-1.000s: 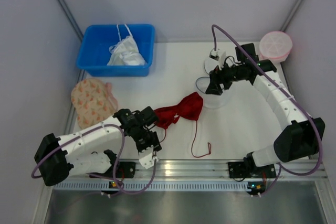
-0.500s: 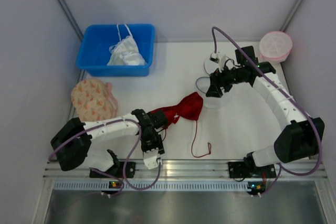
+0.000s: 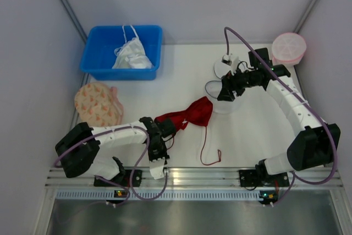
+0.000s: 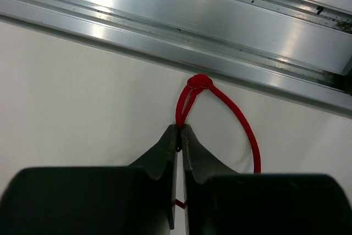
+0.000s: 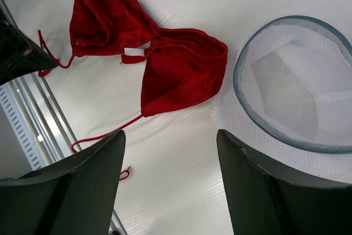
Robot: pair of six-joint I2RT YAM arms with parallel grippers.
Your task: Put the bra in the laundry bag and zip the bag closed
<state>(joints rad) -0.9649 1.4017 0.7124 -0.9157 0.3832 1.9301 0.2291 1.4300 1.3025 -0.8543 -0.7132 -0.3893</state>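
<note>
The dark-red bra [image 3: 190, 115] lies spread on the white table, and its two cups also fill the upper part of the right wrist view [image 5: 181, 75]. My left gripper [image 3: 163, 155] is down at the bra's left end near the front rail. In the left wrist view it [image 4: 180, 130] is shut on a thin red string strap [image 4: 242, 122], whose knot [image 4: 199, 82] lies just past the tips. The laundry bag [image 3: 220, 100], white mesh with a dark rim [image 5: 247, 100], sits right of the bra. My right gripper [image 3: 225, 93] hovers open over it [image 5: 169, 136], holding nothing.
A blue bin [image 3: 99, 48] holding a white garment [image 3: 132, 56] stands at the back left. A beige patterned disc [image 3: 98, 104] lies at the left edge, a pink round mesh bag [image 3: 289, 48] at the back right. The aluminium rail [image 3: 192, 177] runs along the near edge.
My left arm moved down at the bra's left end, then its jaws closed on the red strap. The right arm has hardly moved.
</note>
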